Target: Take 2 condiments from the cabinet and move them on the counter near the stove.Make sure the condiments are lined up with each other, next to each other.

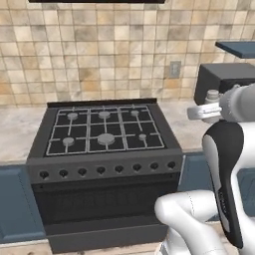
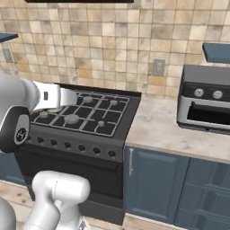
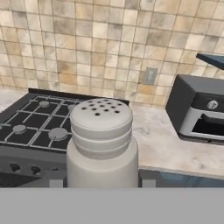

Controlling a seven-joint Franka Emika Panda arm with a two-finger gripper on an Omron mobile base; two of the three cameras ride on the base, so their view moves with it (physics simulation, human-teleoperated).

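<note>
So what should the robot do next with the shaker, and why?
Probably carry the shaker forward and down to the counter right of the stove. The hand is shut on it, up in the air, and that beige stretch before the toaster oven looks free.

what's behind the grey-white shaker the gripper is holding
Behind the grey-white cylindrical shaker with perforated lid: black gas stove, beige marbled counter, tan tiled wall. The shaker hides part of the stove's right edge.
</note>
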